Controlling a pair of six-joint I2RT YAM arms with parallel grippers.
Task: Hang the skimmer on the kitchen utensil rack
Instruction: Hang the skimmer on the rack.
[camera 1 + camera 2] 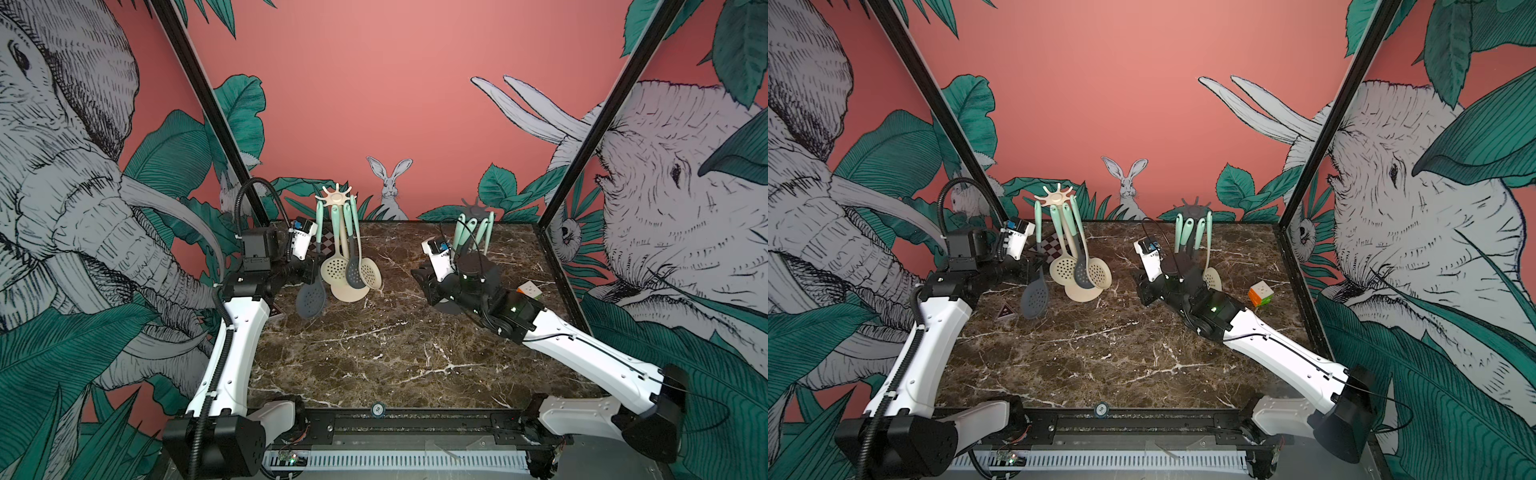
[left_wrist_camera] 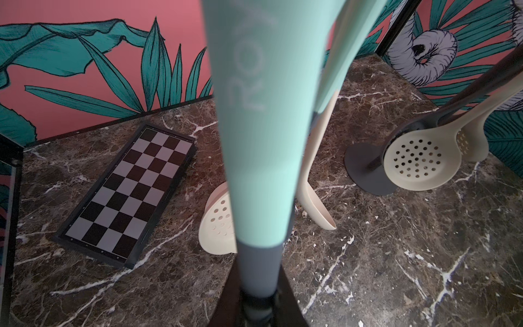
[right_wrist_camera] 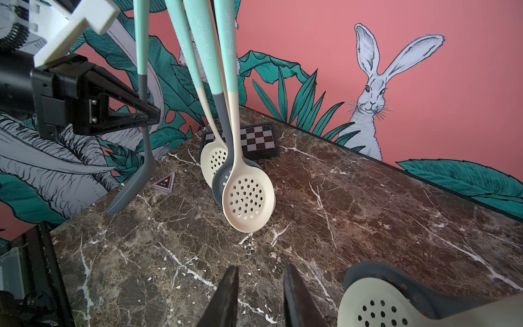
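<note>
The left hand (image 3: 152, 114) is closed tight on the grey skimmer (image 1: 311, 297), held upright just beside the beige rack (image 1: 334, 198) at 11 o'clock on the counter (image 1: 374, 353). The right hand (image 3: 260, 297), at 12 o'clock, is a little open and holds nothing.

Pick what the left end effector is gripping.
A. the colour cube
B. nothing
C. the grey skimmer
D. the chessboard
C: the left end effector is shut on the stem of the grey skimmer, whose mint handle fills the left wrist view.
</note>
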